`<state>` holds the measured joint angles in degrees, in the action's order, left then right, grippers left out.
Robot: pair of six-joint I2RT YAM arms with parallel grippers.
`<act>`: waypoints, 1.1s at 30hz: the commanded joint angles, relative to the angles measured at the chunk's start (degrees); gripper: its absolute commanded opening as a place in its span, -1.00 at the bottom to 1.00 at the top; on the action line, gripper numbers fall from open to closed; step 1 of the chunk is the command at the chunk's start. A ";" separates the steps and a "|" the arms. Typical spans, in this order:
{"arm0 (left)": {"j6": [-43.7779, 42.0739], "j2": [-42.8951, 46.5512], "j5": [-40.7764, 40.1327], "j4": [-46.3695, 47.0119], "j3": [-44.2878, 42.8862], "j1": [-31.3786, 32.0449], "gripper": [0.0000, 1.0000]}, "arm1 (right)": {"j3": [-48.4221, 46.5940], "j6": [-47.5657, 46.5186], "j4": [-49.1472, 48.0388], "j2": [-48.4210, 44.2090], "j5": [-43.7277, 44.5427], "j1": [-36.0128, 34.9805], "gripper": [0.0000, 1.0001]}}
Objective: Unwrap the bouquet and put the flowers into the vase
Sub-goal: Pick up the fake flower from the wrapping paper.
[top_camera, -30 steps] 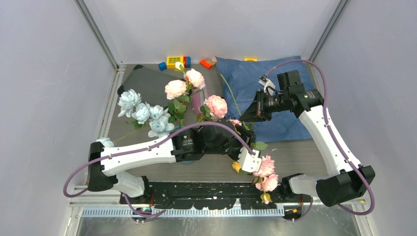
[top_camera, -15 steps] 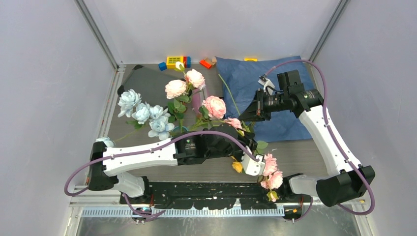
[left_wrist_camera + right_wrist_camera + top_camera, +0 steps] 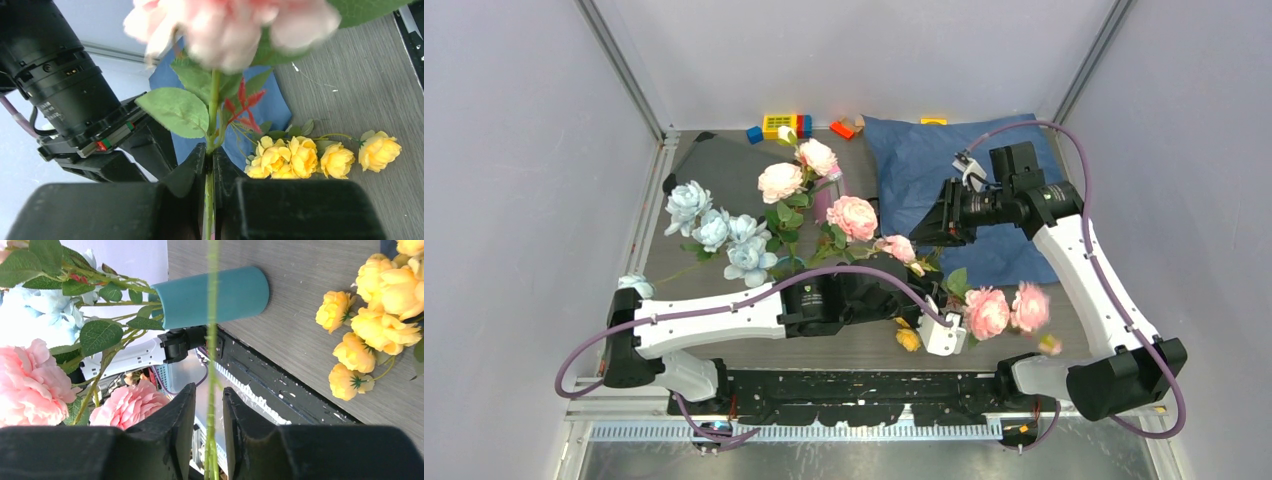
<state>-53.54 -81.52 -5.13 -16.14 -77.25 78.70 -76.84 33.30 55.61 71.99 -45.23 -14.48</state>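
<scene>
We see a grey wood-grain table (image 3: 1024,320). Blue paper (image 3: 914,160) lies spread at its far right, with toy blocks (image 3: 779,124) along the far edge. Far left lies what may be a dark sheet (image 3: 714,165). Yellow flowers (image 3: 320,157) lie near the front, and a teal vase (image 3: 215,295) stands nearby.

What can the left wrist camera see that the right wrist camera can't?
Only the left wrist view shows the right arm's black wrist joint, big and close. Only the right wrist view shows the teal vase holding leafy stems, and the pale blue flowers. Both show yellow flowers lying on the table, pink blooms, and a green stem up the middle.
</scene>
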 commanded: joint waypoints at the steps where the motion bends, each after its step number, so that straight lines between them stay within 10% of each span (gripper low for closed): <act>1: 3.26 2.71 -1.88 1.05 0.61 0.49 -1.00 | -2.13 1.30 -2.72 -3.05 2.71 1.50 -0.23; 10: 13.06 5.88 -3.87 1.09 -0.20 -2.23 -1.00 | -3.70 3.37 -7.27 -7.92 15.36 2.84 0.36; 33: 43.43 12.22 10.17 0.99 -4.57 -14.18 -1.00 | -3.95 5.68 -23.19 -27.82 52.77 3.23 0.71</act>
<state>-16.40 -71.09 2.15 -17.45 -78.61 65.63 -80.27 39.46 38.54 48.16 -1.28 -11.49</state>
